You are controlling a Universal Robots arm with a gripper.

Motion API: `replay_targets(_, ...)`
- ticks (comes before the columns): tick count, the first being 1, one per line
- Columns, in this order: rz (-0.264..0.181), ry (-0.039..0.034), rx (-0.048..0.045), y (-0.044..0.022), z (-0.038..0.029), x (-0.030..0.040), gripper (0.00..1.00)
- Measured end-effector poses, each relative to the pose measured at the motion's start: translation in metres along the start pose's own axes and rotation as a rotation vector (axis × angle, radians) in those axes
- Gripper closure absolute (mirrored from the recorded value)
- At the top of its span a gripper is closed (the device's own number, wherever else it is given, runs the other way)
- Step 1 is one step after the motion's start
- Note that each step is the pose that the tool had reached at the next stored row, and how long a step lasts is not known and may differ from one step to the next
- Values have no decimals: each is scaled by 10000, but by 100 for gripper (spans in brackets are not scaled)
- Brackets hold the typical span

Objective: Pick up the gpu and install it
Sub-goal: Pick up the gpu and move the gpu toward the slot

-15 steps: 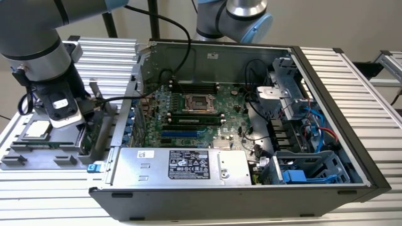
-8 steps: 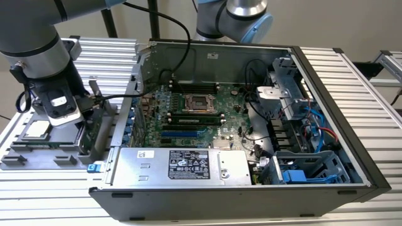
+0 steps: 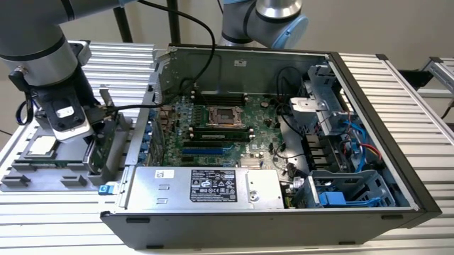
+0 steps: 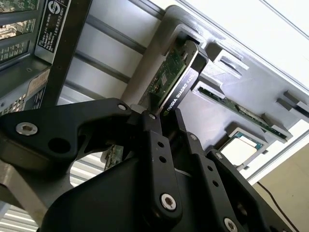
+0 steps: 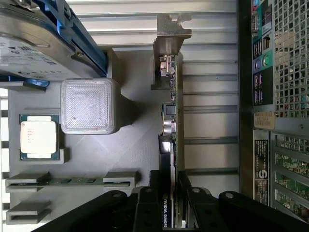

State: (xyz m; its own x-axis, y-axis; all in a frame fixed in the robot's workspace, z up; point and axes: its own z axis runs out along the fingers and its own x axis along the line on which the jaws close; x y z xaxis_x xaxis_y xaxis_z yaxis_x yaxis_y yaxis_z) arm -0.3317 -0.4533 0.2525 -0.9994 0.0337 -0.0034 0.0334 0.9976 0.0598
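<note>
Surface: ribbed aluminium table (image 3: 397,85)
Pincer: black two-finger pincer (image 4: 161,116), clamped on the card's edge
Card: green-and-black gpu with silver bracket (image 5: 173,104), upright between the jaws, seated in grey plastic tray (image 5: 140,145)

On the gpu (image 5: 176,111), a smooth black plastic shroud (image 4: 186,79) and a bare silver metal bracket (image 5: 170,36) are seen, and the gripper (image 5: 169,200) fingers (image 4: 157,154) are finished matt black.

White lettering runs along the black edge of the gpu (image 4: 179,92) in the second wrist view. Inside the computer case (image 3: 248,229), a printed label (image 3: 212,186) on the power supply (image 3: 264,190) is too small to read.
</note>
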Motion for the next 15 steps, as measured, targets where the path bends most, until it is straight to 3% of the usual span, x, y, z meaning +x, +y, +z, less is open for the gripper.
replay_targets(9, 1, 2, 1, 1, -17, 0, 100)
replay_targets(15, 1, 1, -1, 5, -76, 0, 100)
